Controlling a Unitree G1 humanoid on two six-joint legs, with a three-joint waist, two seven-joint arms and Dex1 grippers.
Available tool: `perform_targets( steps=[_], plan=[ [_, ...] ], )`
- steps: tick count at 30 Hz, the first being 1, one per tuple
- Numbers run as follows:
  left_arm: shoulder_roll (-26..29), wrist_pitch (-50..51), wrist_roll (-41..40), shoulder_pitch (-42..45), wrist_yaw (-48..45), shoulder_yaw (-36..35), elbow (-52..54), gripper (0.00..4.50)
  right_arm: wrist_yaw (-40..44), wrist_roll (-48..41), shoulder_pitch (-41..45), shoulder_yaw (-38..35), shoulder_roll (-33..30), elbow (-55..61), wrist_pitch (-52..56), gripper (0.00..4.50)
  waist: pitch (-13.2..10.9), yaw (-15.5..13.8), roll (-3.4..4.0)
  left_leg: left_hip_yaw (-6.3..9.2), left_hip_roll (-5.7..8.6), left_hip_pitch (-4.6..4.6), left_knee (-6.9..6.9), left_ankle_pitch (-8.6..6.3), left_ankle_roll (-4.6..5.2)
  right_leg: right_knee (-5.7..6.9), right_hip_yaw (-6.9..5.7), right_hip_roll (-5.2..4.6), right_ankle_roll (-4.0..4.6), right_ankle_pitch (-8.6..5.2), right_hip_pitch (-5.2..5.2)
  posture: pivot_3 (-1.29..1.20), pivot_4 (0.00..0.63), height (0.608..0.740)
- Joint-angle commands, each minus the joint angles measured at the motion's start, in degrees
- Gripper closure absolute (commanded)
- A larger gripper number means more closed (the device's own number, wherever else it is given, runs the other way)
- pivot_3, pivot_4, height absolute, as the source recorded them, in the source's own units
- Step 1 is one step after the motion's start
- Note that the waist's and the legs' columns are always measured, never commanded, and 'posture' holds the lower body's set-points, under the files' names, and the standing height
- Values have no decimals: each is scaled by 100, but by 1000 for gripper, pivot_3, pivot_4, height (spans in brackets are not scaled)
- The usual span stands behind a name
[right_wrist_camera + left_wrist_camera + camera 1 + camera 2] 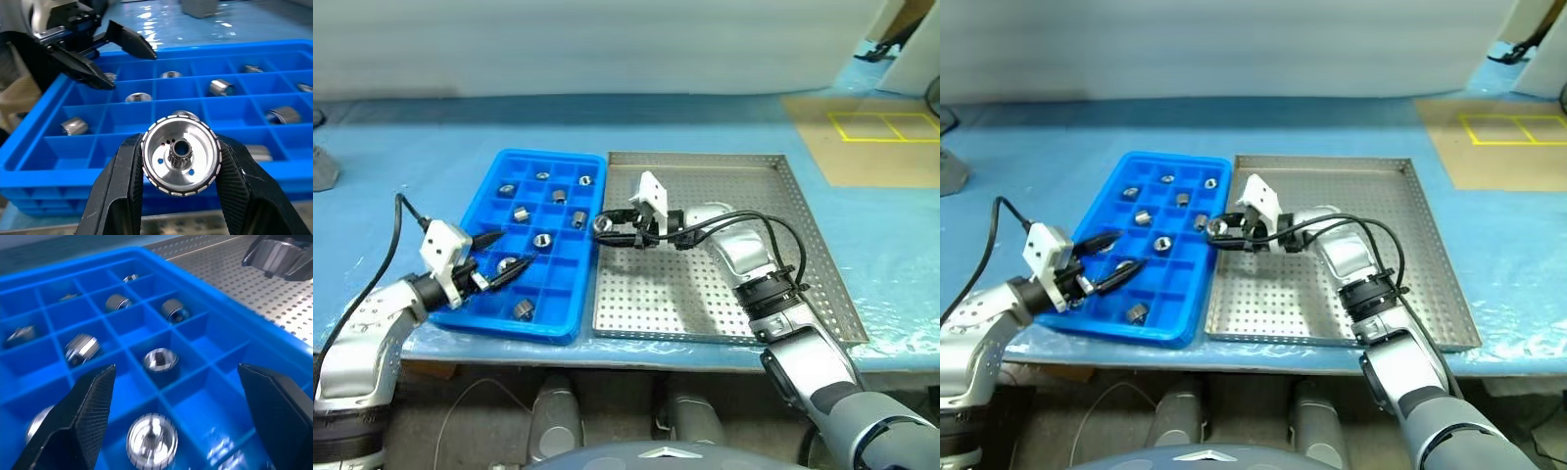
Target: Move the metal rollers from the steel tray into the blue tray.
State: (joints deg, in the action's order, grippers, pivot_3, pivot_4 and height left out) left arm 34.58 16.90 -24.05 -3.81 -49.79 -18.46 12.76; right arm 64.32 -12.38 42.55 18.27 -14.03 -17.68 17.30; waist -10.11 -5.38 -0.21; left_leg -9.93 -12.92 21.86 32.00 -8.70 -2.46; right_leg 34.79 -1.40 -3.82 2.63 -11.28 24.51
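The blue tray (553,155) lies left of the steel tray (705,284), edge to edge. Several metal rollers sit in the blue tray's compartments, one per cell, such as one (541,238) mid-tray and one (523,309) near the front. My right gripper (603,226) is shut on one metal roller (181,155), with its holed face toward the wrist camera. It hovers at the seam between the trays, over the blue tray's right rim. My left gripper (499,257) stands open and holds nothing, low over the blue tray's near-left cells, above a roller (151,440).
Both trays rest on a blue-covered table with its front edge close below them. A grey object (321,166) lies at the far left. Yellow markings (886,125) show on a tan board at the back right. A black cable (396,230) loops from my left wrist.
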Motion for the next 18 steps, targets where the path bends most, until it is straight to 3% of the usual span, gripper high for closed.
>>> perform_targets(
  steps=[1, 6, 18],
  plan=[
    [-44, -467, -22, -137, 19, -202, -16, 263, 318, -75, 67, 109, 112, 129, -154, 2860, 0, -87, 0, 0, 2, 0, -2, 0, 0, 1, -1, -3, 0, 0, 0, 207, 150, 740],
    [-68, -907, 73, -268, -15, -163, -361, 263, 510, 101, -39, 356, 105, 134, -226, 2860, 1, -193, -2, 1, 6, -7, -10, 2, -4, 4, 0, -7, -38, -21, -1, 221, 150, 740],
    [-178, -1372, 57, -794, 55, -105, -270, 263, 412, 105, 55, 167, 266, -129, -324, 2860, 2, -187, -3, -2, 10, -11, -65, 13, -21, -3, 4, -6, -21, -16, 21, 234, 150, 740]
  ],
)
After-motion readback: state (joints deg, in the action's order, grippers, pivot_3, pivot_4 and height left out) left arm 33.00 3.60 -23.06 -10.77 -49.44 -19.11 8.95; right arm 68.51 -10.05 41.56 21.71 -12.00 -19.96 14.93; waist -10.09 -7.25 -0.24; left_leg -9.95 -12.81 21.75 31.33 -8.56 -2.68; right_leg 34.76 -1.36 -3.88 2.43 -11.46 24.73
